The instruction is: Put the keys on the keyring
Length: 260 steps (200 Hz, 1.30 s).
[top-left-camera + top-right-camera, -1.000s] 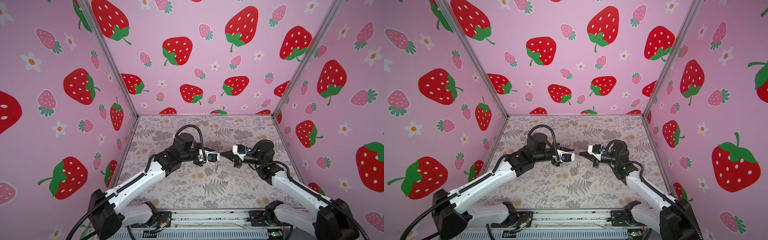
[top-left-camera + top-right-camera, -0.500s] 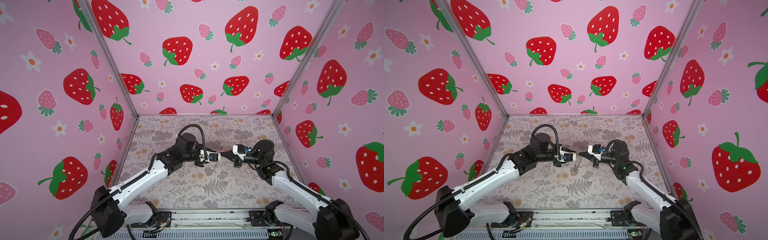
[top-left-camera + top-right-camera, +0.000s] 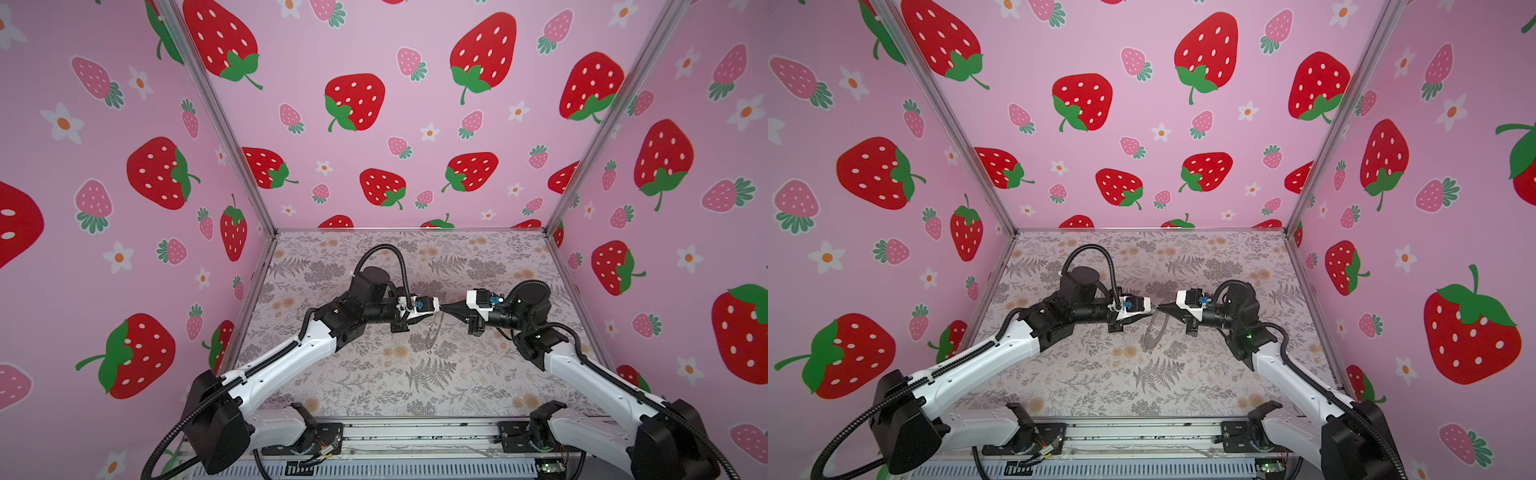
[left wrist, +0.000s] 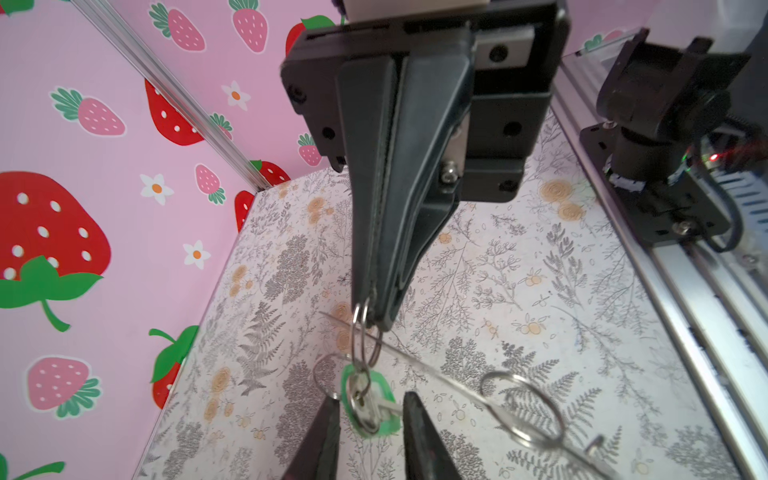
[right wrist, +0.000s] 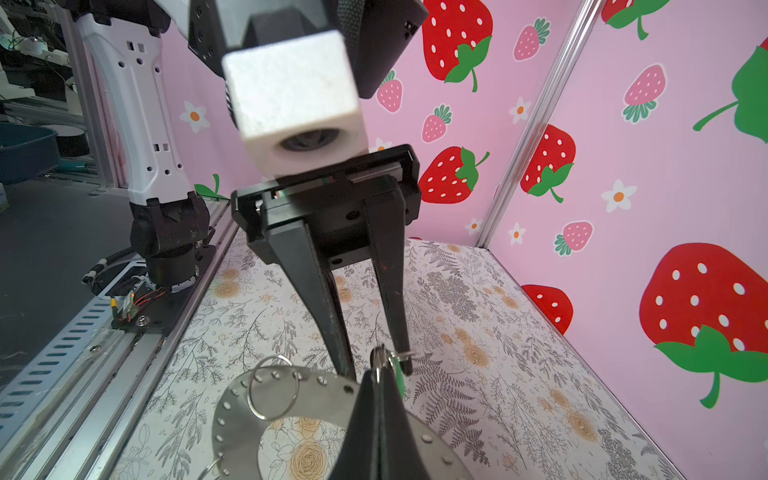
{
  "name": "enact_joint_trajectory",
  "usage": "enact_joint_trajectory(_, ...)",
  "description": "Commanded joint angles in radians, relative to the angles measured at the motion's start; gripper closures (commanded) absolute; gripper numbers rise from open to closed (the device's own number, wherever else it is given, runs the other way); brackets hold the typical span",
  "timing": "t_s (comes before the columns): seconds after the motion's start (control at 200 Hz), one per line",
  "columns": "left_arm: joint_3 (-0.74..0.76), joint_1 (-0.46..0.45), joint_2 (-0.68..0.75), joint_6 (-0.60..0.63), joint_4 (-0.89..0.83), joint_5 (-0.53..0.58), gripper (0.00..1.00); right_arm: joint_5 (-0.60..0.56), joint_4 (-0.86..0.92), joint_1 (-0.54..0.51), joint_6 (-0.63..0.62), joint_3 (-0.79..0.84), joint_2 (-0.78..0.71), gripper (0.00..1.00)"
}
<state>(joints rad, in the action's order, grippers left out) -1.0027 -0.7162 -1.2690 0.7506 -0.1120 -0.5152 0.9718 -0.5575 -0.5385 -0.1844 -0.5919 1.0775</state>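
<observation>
Keys, place: You find the keys in the air over the middle of the desk. They sit between the two fingers of the left end effector, just off the tip of the right end effector. In both top views they are too small to make out.
Keys, axis: The green tag's long axis runs from the right tip in between the left fingers. Its flat face with the white window looks back at the left wrist camera.
Keyring, place: The keyring hangs below the right end effector, clear of the left one.
Keyring, axis: In both top views you see it nearly edge-on and steeply tilted, its upper rim at the two tips and its lower rim towards the desk. A wire loop lies against its holed face.
Left end effector: Narrow, with one finger on either side of the tag and close against its edges. You cannot tell whether they press it.
Right end effector: Jaws pressed together on a small wire ring at the keyring's rim, so it carries the keyring.
Arms: Both reach in from the near edge, forearms rising to the middle, wrists bent level, tip to tip.
</observation>
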Motion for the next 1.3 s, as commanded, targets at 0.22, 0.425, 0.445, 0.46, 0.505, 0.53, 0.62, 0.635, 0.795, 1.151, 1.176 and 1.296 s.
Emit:
enact_joint_trajectory(0.22,-0.063,0.005,-0.052,0.007,-0.078,-0.118,0.99,0.026,-0.044,0.000,-0.007,-0.010,-0.033,1.00)
enact_joint_trajectory(0.425,-0.079,0.008,-0.062,0.032,-0.112,-0.142,1.00,0.004,-0.088,0.000,0.005,0.010,-0.045,1.00)
enact_joint_trajectory(0.445,-0.080,0.008,-0.063,0.035,-0.114,-0.145,1.00,0.004,-0.089,0.000,0.005,0.010,-0.046,1.00)
enact_joint_trajectory(0.46,-0.080,0.008,-0.063,0.039,-0.118,-0.147,1.00,0.004,-0.090,0.000,0.005,0.010,-0.044,1.00)
enact_joint_trajectory(0.505,-0.086,0.006,-0.066,0.052,-0.133,-0.152,1.00,-0.001,-0.094,0.000,0.005,0.011,-0.044,1.00)
enact_joint_trajectory(0.53,-0.087,0.006,-0.068,0.056,-0.140,-0.153,1.00,-0.004,-0.098,0.000,0.005,0.013,-0.044,1.00)
enact_joint_trajectory(0.62,-0.101,0.003,-0.076,0.086,-0.175,-0.165,1.00,-0.021,-0.106,0.000,0.000,0.017,-0.039,1.00)
enact_joint_trajectory(0.635,-0.105,0.002,-0.079,0.092,-0.181,-0.167,1.00,-0.020,-0.105,0.000,-0.002,0.017,-0.037,1.00)
enact_joint_trajectory(0.795,-0.141,-0.028,-0.102,0.142,-0.239,-0.122,1.00,-0.021,-0.072,-0.009,-0.030,0.015,-0.021,1.00)
enact_joint_trajectory(1.151,-0.160,-0.057,-0.131,0.130,-0.230,-0.016,1.00,-0.133,-0.126,-0.011,0.001,0.038,-0.021,1.00)
enact_joint_trajectory(1.176,-0.164,-0.059,-0.135,0.131,-0.232,-0.009,1.00,-0.130,-0.124,-0.011,-0.002,0.037,-0.018,1.00)
enact_joint_trajectory(1.296,-0.178,-0.060,-0.141,0.115,-0.224,-0.001,1.00,-0.111,-0.120,-0.012,-0.010,0.039,-0.006,1.00)
